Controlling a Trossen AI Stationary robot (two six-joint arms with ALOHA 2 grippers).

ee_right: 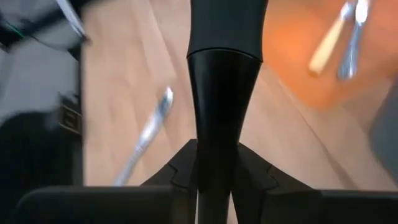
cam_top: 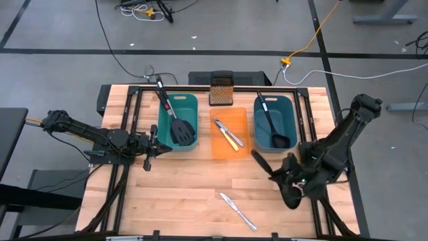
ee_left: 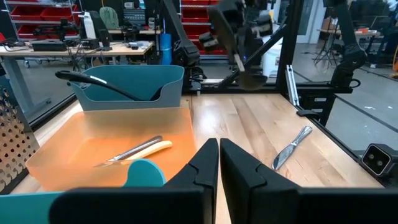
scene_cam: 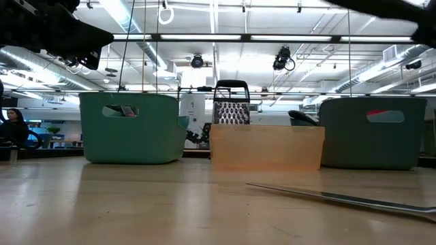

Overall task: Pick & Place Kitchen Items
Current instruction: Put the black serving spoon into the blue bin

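Note:
My right gripper (cam_top: 293, 178) is shut on a long black ladle (cam_top: 262, 163) above the near right part of the table. The left wrist view shows its bowl (ee_left: 252, 79) hanging in the air. My left gripper (cam_top: 148, 152) waits shut and level beside the left teal bin (cam_top: 175, 100). That bin holds two black slotted spatulas (cam_top: 180, 129). A second ladle (cam_top: 273, 127) lies in the right teal bin (cam_top: 291, 107). Two knives (cam_top: 227, 132), one yellow-handled, lie in the orange bin (cam_top: 215, 148). One silver knife (cam_top: 238, 211) lies flat on the wood. My right gripper pinches the ladle's black handle (ee_right: 214, 158) between its two fingers, which lie across the handle. The ladle is lifted clear of the table and tilted. Its bowl is the lower end, toward the near edge, and the handle's free end (cam_top: 254, 154) points toward the bins.
An upright metal box grater (cam_top: 221, 90) stands at the far edge behind the orange bin. Black frame rails (cam_top: 127, 114) run along both sides of the table. Bare wood lies between the bins and the near edge, around the loose knife (scene_cam: 340, 199).

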